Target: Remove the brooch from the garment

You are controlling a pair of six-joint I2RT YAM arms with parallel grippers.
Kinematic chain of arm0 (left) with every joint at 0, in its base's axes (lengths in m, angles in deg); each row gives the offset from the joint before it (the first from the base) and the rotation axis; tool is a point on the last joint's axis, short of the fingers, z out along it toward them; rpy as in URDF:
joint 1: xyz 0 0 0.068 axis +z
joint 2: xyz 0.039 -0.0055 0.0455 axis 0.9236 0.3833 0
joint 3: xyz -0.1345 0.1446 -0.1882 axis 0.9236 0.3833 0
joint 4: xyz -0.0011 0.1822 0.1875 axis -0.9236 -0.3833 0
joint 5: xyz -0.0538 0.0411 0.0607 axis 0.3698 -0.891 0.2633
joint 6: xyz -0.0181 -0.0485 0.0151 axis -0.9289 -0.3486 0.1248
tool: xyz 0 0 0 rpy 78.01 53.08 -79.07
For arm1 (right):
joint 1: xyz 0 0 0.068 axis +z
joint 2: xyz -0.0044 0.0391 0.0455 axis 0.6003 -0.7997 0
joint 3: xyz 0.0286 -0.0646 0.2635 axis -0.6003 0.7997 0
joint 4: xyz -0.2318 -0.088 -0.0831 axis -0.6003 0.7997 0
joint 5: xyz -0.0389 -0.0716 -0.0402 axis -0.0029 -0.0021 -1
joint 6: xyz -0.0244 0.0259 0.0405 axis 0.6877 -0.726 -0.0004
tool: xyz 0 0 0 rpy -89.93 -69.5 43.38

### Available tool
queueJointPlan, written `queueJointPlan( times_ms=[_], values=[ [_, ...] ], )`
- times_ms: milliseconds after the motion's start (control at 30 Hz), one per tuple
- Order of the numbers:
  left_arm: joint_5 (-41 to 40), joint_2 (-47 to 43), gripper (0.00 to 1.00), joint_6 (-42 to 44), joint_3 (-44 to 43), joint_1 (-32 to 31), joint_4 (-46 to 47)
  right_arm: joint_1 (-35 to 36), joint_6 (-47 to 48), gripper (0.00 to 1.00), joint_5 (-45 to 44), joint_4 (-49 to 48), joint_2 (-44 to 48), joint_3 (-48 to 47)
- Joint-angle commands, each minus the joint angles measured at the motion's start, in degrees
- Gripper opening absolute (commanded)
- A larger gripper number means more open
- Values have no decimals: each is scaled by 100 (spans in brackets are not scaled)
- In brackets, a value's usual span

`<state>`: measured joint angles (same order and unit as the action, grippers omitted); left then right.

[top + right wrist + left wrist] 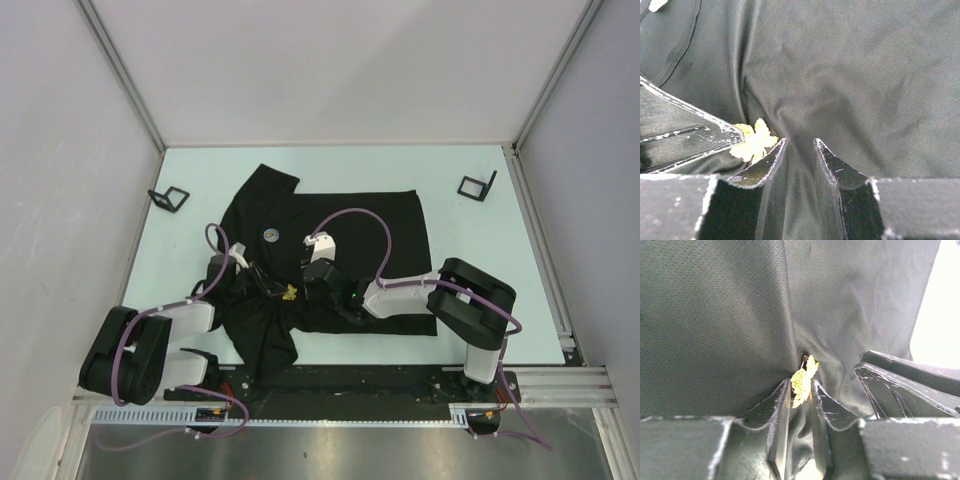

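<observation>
The black T-shirt lies spread on the table, bunched up near the arms. The small yellow leaf-shaped brooch is pinned in that bunched part. In the left wrist view the brooch sits between the tips of my left gripper, which is closed narrowly on it, with a fold of cloth between the fingers too. My right gripper is part open at a fold of the shirt just right of the brooch. Both grippers meet at the brooch in the top view, left and right.
A round pale badge is on the shirt's chest. Two small black stands sit at the far left and far right of the table. A white label corner shows on the shirt. White walls enclose the table.
</observation>
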<state>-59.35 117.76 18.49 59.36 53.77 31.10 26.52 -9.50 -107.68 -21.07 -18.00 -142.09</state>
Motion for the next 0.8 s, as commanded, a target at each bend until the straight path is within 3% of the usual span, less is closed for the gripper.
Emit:
queueJointPlan(
  times_ms=[0, 200, 300, 600, 767],
  values=[
    [77, 145, 25, 110, -91, 25, 341, 4, 9, 30, -135, -306, 154, 23],
    [-81, 268, 13, 277, -285, 7, 200, -31, 62, 30, -117, -376, 190, 93],
    [-221, 154, 0, 295, -320, -19, 86, -31, 62, 30, -91, -429, 207, 137],
    [-1521, -961, 0, 778, -715, -256, -1574, -31, 106, 30, -38, -587, 295, 304],
    [-2479, -1060, 0, 945, -1058, -581, -2471, -22, 115, 30, -21, -657, 330, 366]
  ],
)
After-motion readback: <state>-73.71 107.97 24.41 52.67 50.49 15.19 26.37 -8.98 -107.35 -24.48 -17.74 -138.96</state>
